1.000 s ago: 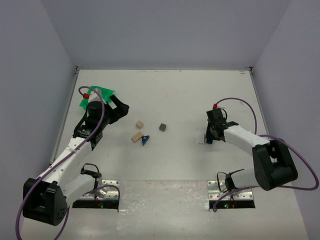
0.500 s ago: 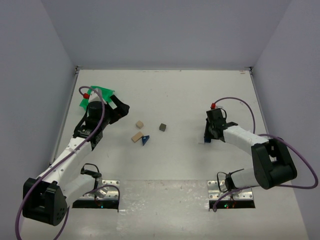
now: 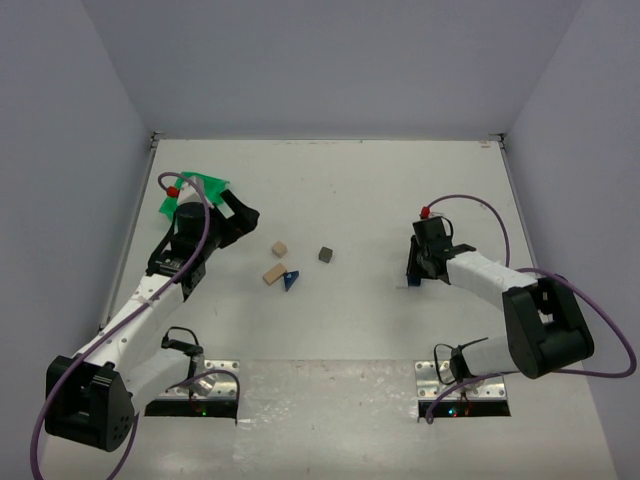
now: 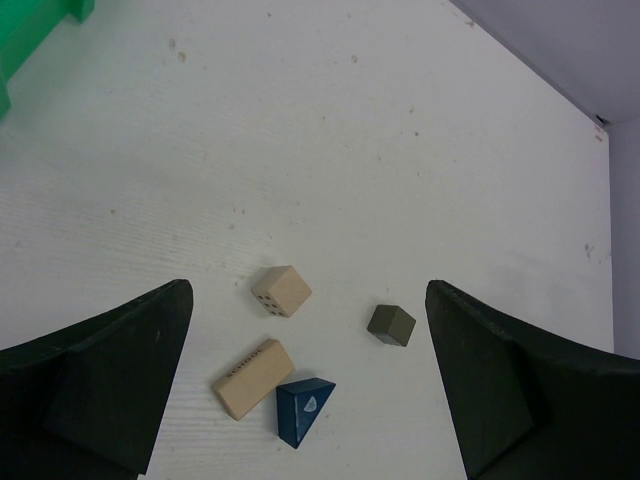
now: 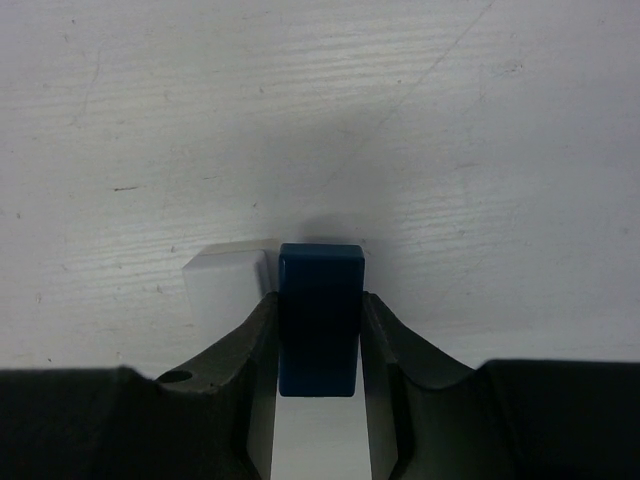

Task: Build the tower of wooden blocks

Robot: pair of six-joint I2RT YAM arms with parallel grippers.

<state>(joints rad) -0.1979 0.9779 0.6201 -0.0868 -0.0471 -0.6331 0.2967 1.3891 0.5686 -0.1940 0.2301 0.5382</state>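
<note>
Right gripper (image 5: 318,335): clenched on a blue block (image 5: 320,275), which sits upright between the two fingers, both pads pressed to its long sides. The block is a plain rectangular piece, deep blue, with smooth faces and its top end standing clear above the fingertips. Whether its lower end touches the table (image 5: 480,120) cannot be told.

Left gripper (image 3: 243,213): released, jaws spread wide, holding nothing. It hangs just beside the green bin (image 4: 30,30). Ahead of it on the table lie a tan cube (image 4: 281,290), a tan oblong block (image 4: 252,378) touching a blue wedge (image 4: 302,410), and a dark grey cube (image 4: 390,324) set apart.
</note>
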